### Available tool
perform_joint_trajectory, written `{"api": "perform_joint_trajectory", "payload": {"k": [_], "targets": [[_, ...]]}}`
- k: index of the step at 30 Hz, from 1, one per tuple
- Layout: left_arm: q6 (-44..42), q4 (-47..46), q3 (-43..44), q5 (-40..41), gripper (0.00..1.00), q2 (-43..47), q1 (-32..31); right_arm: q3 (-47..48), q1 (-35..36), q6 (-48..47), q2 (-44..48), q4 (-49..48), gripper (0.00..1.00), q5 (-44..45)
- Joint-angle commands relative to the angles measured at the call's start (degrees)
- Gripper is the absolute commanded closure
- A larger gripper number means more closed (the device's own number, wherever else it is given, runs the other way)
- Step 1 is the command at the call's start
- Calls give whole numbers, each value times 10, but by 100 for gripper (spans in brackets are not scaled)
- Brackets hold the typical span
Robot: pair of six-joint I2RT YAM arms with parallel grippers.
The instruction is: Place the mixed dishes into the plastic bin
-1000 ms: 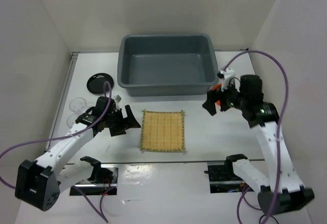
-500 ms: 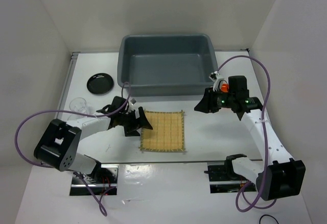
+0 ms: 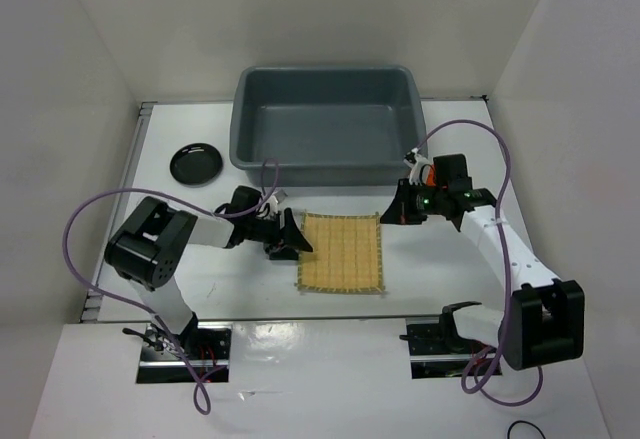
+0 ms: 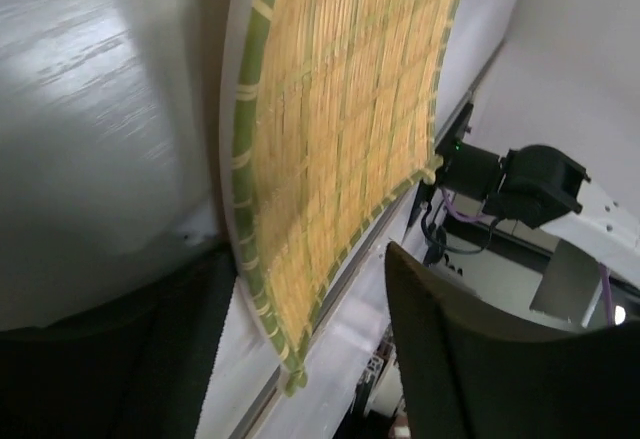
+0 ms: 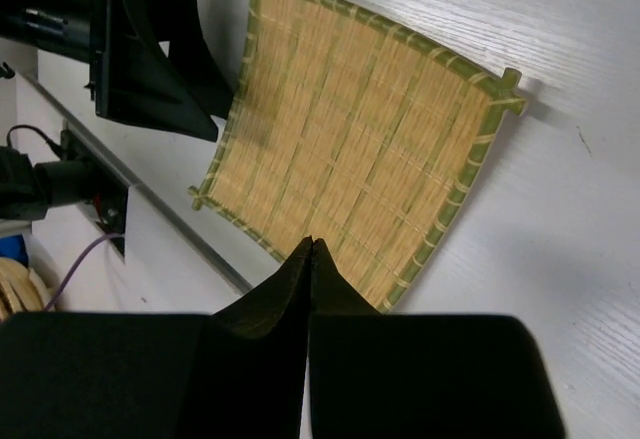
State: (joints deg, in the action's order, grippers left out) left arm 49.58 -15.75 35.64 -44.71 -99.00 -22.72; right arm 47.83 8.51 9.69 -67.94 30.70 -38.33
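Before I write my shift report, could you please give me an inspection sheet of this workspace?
Surface: white table, no spill seen.
Job's things: bamboo mat on table in front of empty grey bin; black plate left of bin; glasses, orange plate not made out.
Clutter: nothing seen.
Grippers: left gripper open, mat's edge between its jaws; right gripper shut, above the mat.
Cables: purple cables loop from both arms.
Surroundings: white walls on three sides.
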Motion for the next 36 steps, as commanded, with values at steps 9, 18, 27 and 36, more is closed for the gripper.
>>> {"api": "perform_joint_trajectory", "payload": {"k": [9, 18, 27, 36], "targets": [[-48, 36, -14, 89, 32, -102, -47, 108, 36, -163, -53, -28, 100, -5], [-55, 36, 1, 89, 32, -135, -52, 55, 108, -412, -62, 40, 100, 166], [-48, 41, 1, 95, 32, -118, -58, -36, 140, -483, -28, -32, 100, 270], [-25, 41, 1, 95, 32, -88, -63, -78, 140, -544, -68, -65, 100, 278]]}}
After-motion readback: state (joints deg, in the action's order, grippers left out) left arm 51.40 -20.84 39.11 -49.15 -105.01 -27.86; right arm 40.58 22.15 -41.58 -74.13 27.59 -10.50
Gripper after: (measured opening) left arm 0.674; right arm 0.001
